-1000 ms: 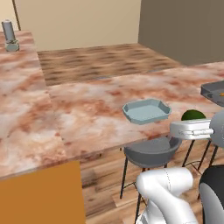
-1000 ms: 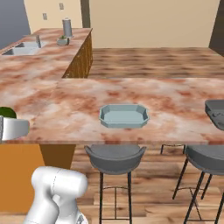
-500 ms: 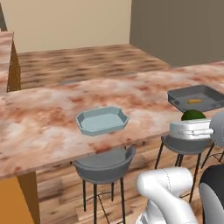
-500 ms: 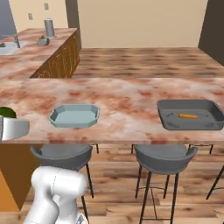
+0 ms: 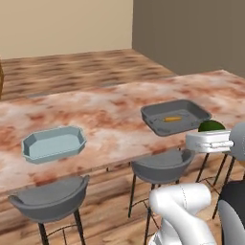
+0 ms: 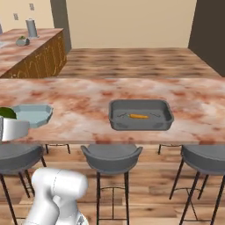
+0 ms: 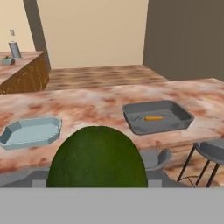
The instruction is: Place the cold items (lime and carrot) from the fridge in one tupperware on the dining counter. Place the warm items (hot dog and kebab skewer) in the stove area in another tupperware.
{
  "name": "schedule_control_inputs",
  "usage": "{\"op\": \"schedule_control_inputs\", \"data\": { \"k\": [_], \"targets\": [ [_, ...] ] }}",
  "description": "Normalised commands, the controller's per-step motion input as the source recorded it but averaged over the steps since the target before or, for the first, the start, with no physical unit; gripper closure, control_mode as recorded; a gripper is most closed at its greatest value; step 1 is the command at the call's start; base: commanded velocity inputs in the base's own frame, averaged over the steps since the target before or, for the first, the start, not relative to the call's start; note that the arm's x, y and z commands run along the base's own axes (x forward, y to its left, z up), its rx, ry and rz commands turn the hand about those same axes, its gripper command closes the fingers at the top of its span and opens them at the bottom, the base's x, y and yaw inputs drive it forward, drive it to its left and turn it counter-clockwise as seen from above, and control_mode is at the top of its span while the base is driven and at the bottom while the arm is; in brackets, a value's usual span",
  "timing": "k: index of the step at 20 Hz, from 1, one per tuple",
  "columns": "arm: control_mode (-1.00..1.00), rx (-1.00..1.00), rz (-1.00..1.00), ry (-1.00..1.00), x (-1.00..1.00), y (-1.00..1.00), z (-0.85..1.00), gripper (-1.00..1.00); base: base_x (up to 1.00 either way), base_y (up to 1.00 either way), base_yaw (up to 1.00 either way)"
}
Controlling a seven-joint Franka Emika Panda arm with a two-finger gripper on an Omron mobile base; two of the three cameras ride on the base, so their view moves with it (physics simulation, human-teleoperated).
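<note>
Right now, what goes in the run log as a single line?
gripper: shut on lime | carrot: in grey tupperware | blue tupperware: empty | next: lime beside carrot

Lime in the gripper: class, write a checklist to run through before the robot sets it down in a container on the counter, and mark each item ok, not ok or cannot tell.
1. Lime sits in the gripper: ok, the green fruit rides on the white hand.
2. Carrot already lies in the dark grey container: ok.
3. Room beside the carrot for the lime: ok, much bare floor shows.
4. Light blue container is free for the warm items: ok.
5. Gripper is above the dark grey container: not ok, it hangs off the counter edge, nearer the stools.
6. Grip is firm: cannot tell.
</note>
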Motion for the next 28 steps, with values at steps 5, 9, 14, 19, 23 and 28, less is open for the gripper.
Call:
{"op": "schedule_control_inputs", "data": {
  "k": [5, 9, 14, 19, 23, 28],
  "targets": [
    [1.00, 0.00, 0.00, 0.00, 0.00, 0.00, 0.00, 1.00, 0.21, -1.00, 0.00],
    [1.00, 0.00, 0.00, 0.00, 0.00, 0.00, 0.00, 1.00, 0.71, -0.92, 0.07],
    [1.00, 0.00, 0.00, 0.00, 0.00, 0.00, 0.00, 1.00, 0.87, -0.74, 0.19],
    [1.00, 0.00, 0.00, 0.00, 0.00, 0.00, 0.00, 1.00, 0.93, -0.23, 0.14],
    [-1.00, 0.04, 0.00, 0.10, 0.25, 0.00, 0.00, 1.00, 0.75, 0.00, 0.03],
    [-1.00, 0.10, 0.00, 0.62, 1.00, 0.05, 0.00, 1.00, 0.00, 0.00, 0.00]
  ]
}}
